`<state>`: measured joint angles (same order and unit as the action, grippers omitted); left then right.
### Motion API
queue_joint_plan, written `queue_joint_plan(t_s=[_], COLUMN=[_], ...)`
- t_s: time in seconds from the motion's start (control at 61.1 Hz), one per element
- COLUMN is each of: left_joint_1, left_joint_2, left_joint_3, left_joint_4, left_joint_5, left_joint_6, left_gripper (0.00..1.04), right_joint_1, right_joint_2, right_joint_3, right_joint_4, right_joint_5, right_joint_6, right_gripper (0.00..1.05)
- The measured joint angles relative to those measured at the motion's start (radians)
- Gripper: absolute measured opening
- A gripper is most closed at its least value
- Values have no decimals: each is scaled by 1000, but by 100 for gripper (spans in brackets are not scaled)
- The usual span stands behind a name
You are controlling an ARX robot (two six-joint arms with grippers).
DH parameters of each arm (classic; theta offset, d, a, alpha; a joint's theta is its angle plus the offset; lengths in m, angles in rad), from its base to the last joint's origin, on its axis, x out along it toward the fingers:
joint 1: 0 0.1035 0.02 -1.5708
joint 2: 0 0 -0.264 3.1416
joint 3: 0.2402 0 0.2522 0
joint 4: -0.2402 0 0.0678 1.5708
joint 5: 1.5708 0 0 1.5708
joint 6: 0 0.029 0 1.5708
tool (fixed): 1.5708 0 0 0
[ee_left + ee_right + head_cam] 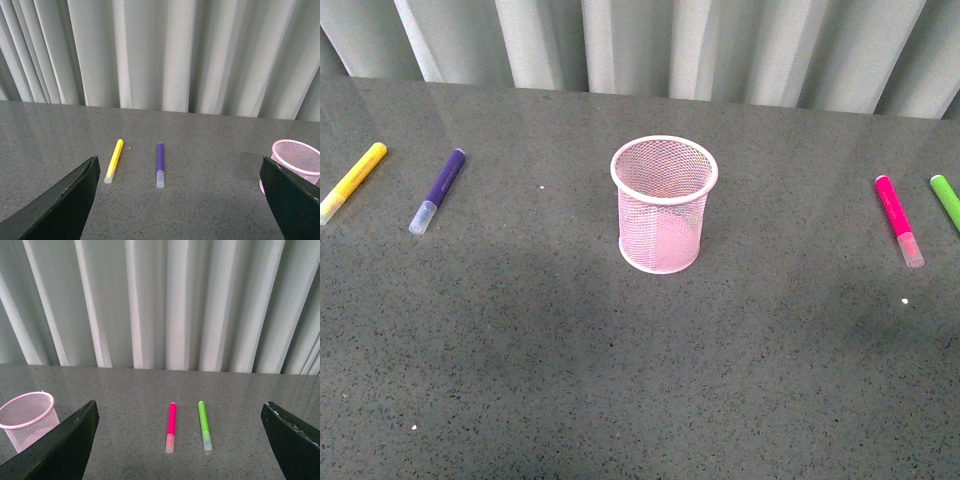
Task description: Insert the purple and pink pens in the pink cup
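Pens lie flat on the surface (pixel 620 400): purple pen (pixel 437 191) on the left, pink pen (pixel 899 220) on the right. The pink cup (pixel 664 205) stands between them, so each arm can likely take the pen on its side. The left end effector (pixel 179 165) and the right end effector (pixel 180 407) are wide open, holding nothing.

You get soft, even light in all three views, no hard glare. Table (pixel 520 400) shows broad faint shadow patches and a pale sheen along the curtain (pixel 650 45) edge. Front view sharp; in wrist views the near fingers (pixel 55 205) read black, edges slightly soft.
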<state>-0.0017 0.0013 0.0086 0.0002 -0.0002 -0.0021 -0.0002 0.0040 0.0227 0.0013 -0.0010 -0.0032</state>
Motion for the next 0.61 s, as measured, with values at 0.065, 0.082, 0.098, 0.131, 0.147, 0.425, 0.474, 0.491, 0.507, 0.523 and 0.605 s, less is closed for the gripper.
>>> queue_joint_plan(t_s=[0.065, 0.082, 0.098, 0.131, 0.147, 0.425, 0.474, 0.491, 0.507, 0.523, 0.605], left_joint_1=[0, 0, 0, 0, 0, 0, 0, 0, 0, 0, 0], left_joint_2=[0, 0, 0, 0, 0, 0, 0, 0, 0, 0, 0], left_joint_3=[0, 0, 0, 0, 0, 0, 0, 0, 0, 0, 0], left_joint_4=[0, 0, 0, 0, 0, 0, 0, 0, 0, 0, 0], left_joint_5=[0, 0, 0, 0, 0, 0, 0, 0, 0, 0, 0], left_joint_6=[0, 0, 0, 0, 0, 0, 0, 0, 0, 0, 0], left_gripper=[98, 98, 98, 98, 98, 98, 98, 98, 98, 98, 98], right_joint_1=[0, 0, 0, 0, 0, 0, 0, 0, 0, 0, 0], right_joint_2=[0, 0, 0, 0, 0, 0, 0, 0, 0, 0, 0], right_joint_3=[0, 0, 0, 0, 0, 0, 0, 0, 0, 0, 0], right_joint_4=[0, 0, 0, 0, 0, 0, 0, 0, 0, 0, 0], right_joint_5=[0, 0, 0, 0, 0, 0, 0, 0, 0, 0, 0], right_joint_6=[0, 0, 0, 0, 0, 0, 0, 0, 0, 0, 0], right_gripper=[98, 98, 98, 98, 98, 98, 98, 98, 98, 98, 98])
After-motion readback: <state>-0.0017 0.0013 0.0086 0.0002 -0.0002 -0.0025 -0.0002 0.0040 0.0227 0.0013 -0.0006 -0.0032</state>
